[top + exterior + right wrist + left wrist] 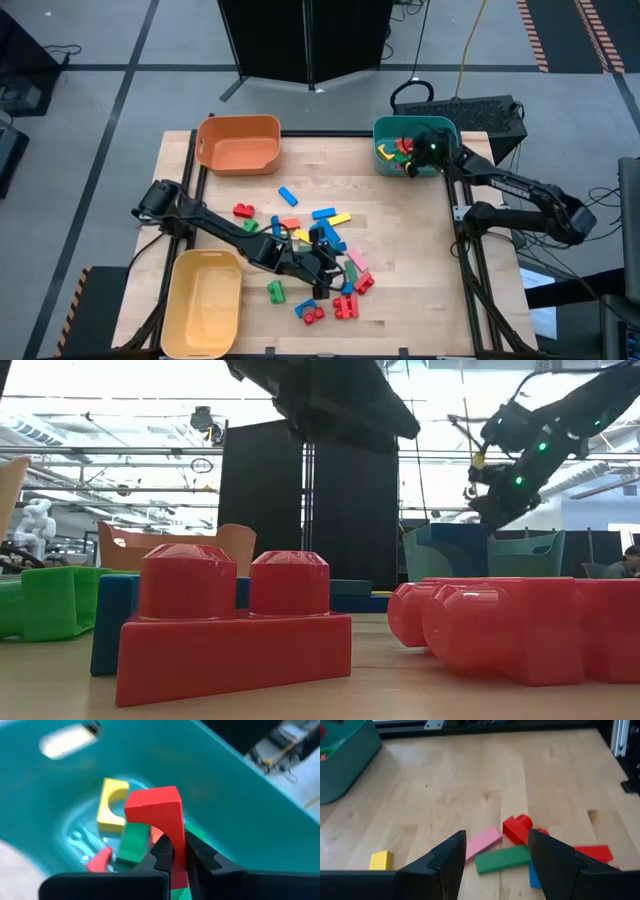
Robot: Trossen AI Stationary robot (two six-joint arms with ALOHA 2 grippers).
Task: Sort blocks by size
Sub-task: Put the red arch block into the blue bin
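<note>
Blocks [318, 262] lie scattered across the middle and near part of the wooden table [400, 310], red, blue, green, yellow and pink mixed together, and a few more sit inside the teal bin [443, 130] at the table's far right corner. The right gripper [176, 857] hangs right over that teal bin, fingers clamped tight on a red arch block [157, 812], which stands up between them. Below it in the bin there's a yellow arch block [111, 804], a green block [132, 844] and another red piece [99, 860].

Over on the other side, the left gripper [496, 857] is well above the scatter, jaws apart with nothing between them. Just ahead of its fingers [451, 862] lie a pink bar [483, 843] and a green bar [502, 858] touching it, with a red studded brick [518, 828] beside them and a small yellow block [380, 860] off on its own.

The orange bin [238, 143] sits at the far left of the table and the yellow bin [202, 303] at the near left. From table height, a red two-stud brick [232, 620] fills the foreground, more red blocks [510, 628] lying beside it.
</note>
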